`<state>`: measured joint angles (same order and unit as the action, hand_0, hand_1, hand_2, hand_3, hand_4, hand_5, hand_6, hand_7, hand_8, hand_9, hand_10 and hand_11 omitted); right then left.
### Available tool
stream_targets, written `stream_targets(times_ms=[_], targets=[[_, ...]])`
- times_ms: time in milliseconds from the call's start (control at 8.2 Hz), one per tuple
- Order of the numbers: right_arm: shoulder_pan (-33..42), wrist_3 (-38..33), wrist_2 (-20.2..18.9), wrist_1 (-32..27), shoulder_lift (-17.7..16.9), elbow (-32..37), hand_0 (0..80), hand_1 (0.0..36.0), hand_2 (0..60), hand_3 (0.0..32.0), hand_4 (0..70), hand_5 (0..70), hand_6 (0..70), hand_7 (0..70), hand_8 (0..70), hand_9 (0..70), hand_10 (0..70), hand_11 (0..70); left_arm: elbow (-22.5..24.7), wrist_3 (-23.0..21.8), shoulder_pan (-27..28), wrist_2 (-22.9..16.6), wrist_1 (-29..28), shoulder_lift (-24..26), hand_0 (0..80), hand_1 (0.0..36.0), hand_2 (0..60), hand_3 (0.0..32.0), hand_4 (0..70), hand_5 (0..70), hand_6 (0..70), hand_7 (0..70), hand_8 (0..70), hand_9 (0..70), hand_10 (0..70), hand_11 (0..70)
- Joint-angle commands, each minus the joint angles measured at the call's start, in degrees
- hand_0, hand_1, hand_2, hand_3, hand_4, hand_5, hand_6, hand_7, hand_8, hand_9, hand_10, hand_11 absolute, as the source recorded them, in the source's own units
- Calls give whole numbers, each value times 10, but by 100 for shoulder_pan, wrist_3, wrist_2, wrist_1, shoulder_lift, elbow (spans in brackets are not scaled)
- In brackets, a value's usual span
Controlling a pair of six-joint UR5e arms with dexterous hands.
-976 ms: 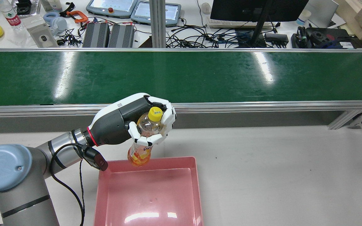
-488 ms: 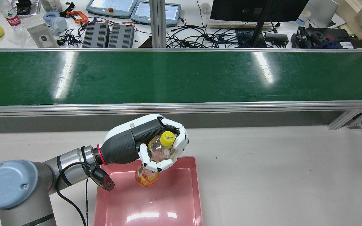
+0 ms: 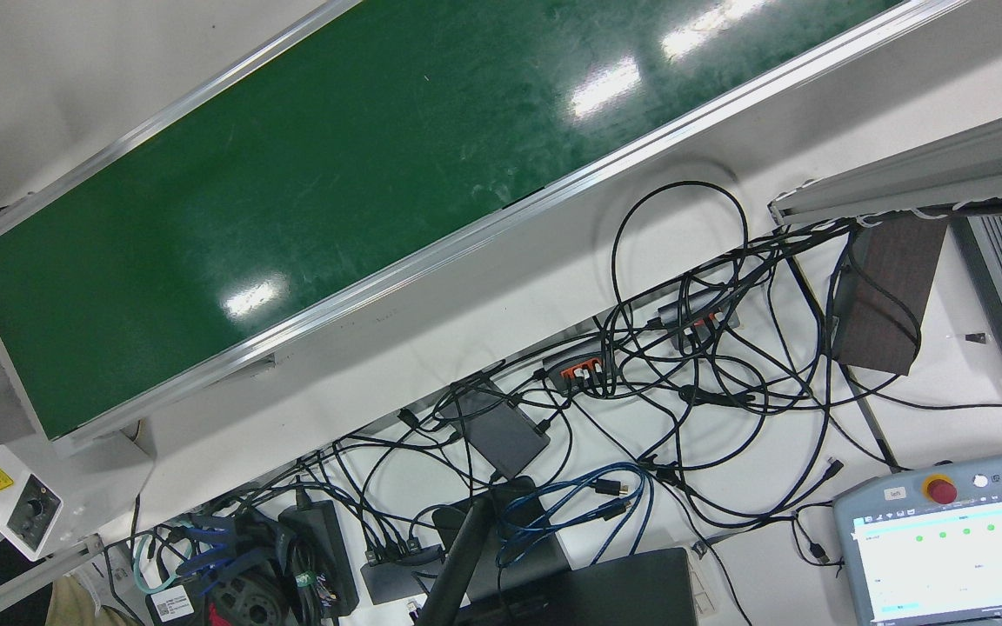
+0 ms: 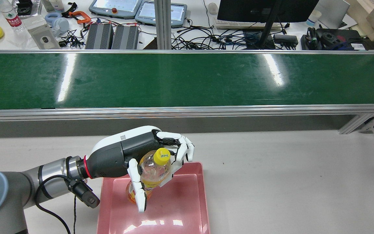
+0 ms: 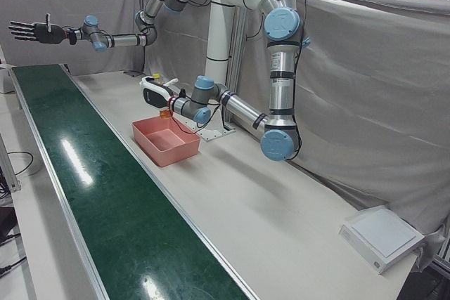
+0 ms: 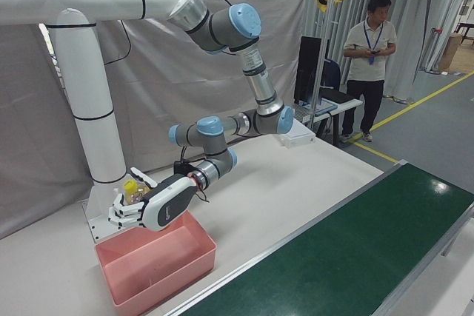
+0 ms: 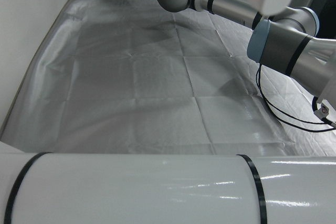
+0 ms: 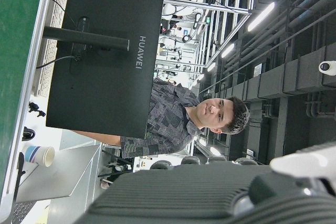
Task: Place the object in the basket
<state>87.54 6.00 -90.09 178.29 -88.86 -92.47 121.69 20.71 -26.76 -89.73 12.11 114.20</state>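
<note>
A clear bottle (image 4: 151,174) with a yellow cap and orange label is tilted in my left hand, above the pink basket (image 4: 193,208). My left hand (image 4: 148,156) is around it from the left, fingers (image 4: 184,151) straightened and spread, thumb pointing down beside the bottle. The same hand (image 6: 152,209), bottle (image 6: 131,187) and basket (image 6: 159,264) show in the right-front view, and the hand (image 5: 155,89) over the basket (image 5: 166,144) in the left-front view. My right hand (image 5: 29,31) is open, raised high beyond the belt's far end.
The green conveyor belt (image 4: 187,79) runs across behind the basket, empty. Beyond it a desk holds cables, pendants and a monitor (image 4: 265,9). A person (image 6: 370,64) stands at the far end of the station. The grey tabletop (image 4: 287,182) lies right of the basket.
My left hand has carried the bottle a short way level over the basket. Its fingers, curled tight round the bottle before, have now straightened and spread.
</note>
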Motion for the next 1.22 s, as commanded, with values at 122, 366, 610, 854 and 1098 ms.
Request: stream_targets(times_ms=[122, 366, 610, 854, 1098], targets=[[0, -2, 0, -5, 0, -8, 0, 0, 0, 0, 0, 0, 0, 0, 0, 0, 0, 0, 382, -172, 22, -53, -59, -302, 692, 121, 0, 0, 6, 0, 1, 39, 0, 0, 2, 17], [0, 7, 0, -5, 0, -8, 0, 0, 0, 0, 0, 0, 0, 0, 0, 0, 0, 0, 365, -172, 22, -53, -59, -294, 694, 125, 0, 0, 0, 0, 0, 16, 0, 0, 0, 0], [0, 7, 0, -5, 0, 1, 0, 0, 0, 0, 0, 0, 0, 0, 0, 0, 0, 0, 303, -164, 31, -53, -59, -293, 694, 128, 0, 6, 0, 0, 0, 4, 0, 0, 0, 0], [0, -2, 0, -5, 0, 1, 0, 0, 0, 0, 0, 0, 0, 0, 0, 0, 0, 0, 303, -164, 30, -53, -59, -293, 664, 125, 0, 4, 0, 0, 0, 0, 0, 0, 0, 0], [0, -2, 0, 4, 0, 1, 0, 0, 0, 0, 0, 0, 0, 0, 0, 0, 0, 0, 303, -172, 39, -53, -59, -285, 679, 128, 0, 2, 0, 0, 0, 0, 0, 0, 0, 0]])
